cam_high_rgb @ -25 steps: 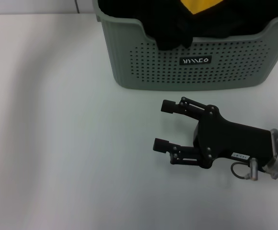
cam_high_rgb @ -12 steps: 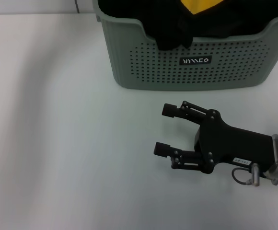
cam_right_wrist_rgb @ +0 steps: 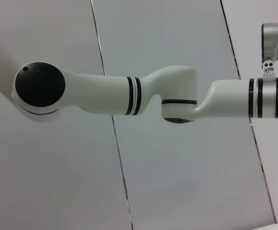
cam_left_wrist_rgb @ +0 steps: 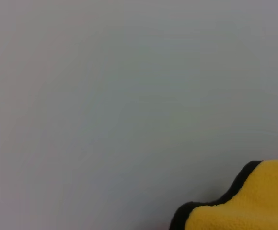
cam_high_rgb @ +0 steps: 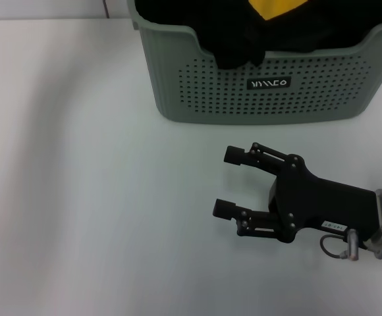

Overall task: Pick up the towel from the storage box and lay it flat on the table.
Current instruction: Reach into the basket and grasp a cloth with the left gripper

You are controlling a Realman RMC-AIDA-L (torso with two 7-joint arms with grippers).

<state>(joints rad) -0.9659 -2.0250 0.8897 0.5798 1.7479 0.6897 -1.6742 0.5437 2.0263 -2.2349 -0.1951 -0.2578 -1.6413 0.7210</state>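
Note:
The grey-green storage box (cam_high_rgb: 204,92) stands at the far middle-right of the white table (cam_high_rgb: 79,197). A bright yellow patch of the towel (cam_high_rgb: 275,8) shows inside it among black cloth. My right gripper (cam_high_rgb: 228,182) is open and empty, low over the table in front of the box, with its fingers pointing left. The left wrist view shows a yellow towel corner (cam_left_wrist_rgb: 254,201) with black edging against a plain grey surface. My left gripper is in no view.
Black cloths (cam_high_rgb: 237,46) fill the box and hang over its scooped front rim. The right wrist view shows a white robot arm (cam_right_wrist_rgb: 129,91) against a panelled wall. Bare tabletop lies left of and in front of the box.
My right gripper has drifted slightly nearer to me and to the right, away from the box, still open. The box and the cloths have not moved.

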